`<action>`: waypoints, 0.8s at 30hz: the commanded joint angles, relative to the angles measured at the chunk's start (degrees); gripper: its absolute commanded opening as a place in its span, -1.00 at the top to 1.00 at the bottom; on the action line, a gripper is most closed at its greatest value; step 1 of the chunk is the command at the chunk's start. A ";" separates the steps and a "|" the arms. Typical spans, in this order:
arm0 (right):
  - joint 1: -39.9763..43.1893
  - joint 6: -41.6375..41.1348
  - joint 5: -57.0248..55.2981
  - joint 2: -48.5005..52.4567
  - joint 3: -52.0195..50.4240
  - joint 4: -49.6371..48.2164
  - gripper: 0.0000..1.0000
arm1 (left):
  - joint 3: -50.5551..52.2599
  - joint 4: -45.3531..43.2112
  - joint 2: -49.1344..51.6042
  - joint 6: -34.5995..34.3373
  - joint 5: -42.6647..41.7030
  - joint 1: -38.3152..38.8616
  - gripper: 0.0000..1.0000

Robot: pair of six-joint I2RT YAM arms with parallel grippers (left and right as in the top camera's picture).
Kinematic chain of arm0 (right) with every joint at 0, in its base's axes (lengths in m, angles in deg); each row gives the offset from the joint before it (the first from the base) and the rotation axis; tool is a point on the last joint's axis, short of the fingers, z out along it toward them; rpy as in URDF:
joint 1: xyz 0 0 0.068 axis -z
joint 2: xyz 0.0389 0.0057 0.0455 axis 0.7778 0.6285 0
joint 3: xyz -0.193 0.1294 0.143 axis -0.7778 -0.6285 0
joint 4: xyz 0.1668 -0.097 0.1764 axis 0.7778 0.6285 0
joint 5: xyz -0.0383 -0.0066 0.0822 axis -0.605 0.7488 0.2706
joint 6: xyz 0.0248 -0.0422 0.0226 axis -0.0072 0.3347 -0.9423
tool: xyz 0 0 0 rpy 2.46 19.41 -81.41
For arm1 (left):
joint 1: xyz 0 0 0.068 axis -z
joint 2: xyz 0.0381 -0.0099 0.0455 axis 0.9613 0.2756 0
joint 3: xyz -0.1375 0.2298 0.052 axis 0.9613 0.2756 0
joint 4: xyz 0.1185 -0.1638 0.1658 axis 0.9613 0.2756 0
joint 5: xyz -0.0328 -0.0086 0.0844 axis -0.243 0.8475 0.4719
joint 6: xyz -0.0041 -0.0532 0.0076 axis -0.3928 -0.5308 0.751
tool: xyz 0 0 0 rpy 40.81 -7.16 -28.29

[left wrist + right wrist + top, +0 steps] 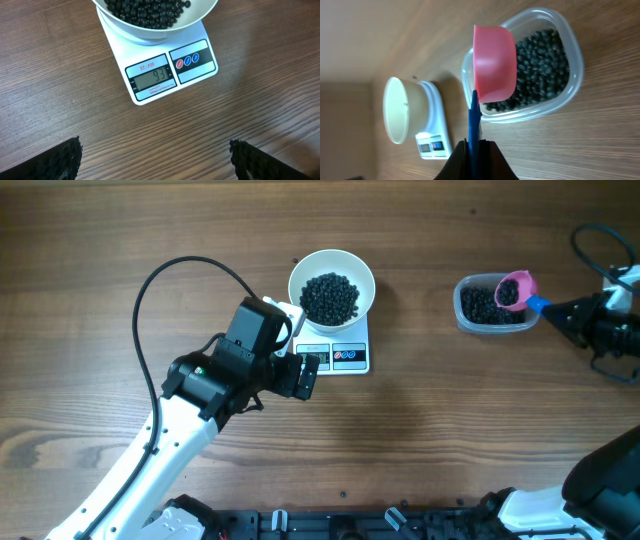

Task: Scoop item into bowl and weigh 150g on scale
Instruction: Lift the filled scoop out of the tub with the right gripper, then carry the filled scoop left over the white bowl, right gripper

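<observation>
The white bowl (365, 275) stands on the scale (348, 356) with a dark pile of the item (329, 297) in it. In the left wrist view the scale's display (152, 77) reads 93 below the bowl (150, 32). My left gripper (305, 375) hangs open just in front of the scale's left corner, fingers wide apart over bare wood (155, 155). My right gripper (475, 145) is shut on the blue handle (474, 117) of a pink scoop (493, 62). The scoop (516, 289) sits over the clear tub (492, 304) of beans, with dark beans inside it.
A black cable (150, 290) loops over the table left of the bowl, above my white left arm (150, 460). More cables (600, 240) lie at the far right edge. A dark arm base (610, 470) fills the lower right corner.
</observation>
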 commanded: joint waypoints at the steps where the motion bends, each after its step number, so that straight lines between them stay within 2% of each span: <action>1: 1.03 -2.27 11.15 0.81 0.15 0.07 0.91 | -1.11 0.02 -0.42 1.31 -0.50 -0.17 -1.00; 13: 0.15 -7.87 24.44 0.81 0.15 0.09 0.91 | -1.11 0.02 -0.42 1.31 -0.50 -0.17 -1.00; 19: -5.35 -8.24 26.45 0.81 0.15 -0.09 0.91 | -1.11 0.02 -0.42 1.31 -0.50 -0.17 -1.00; 24: -12.50 -12.59 26.43 0.81 0.15 -4.33 0.91 | -1.11 0.02 -0.42 1.31 -0.50 -0.17 -1.00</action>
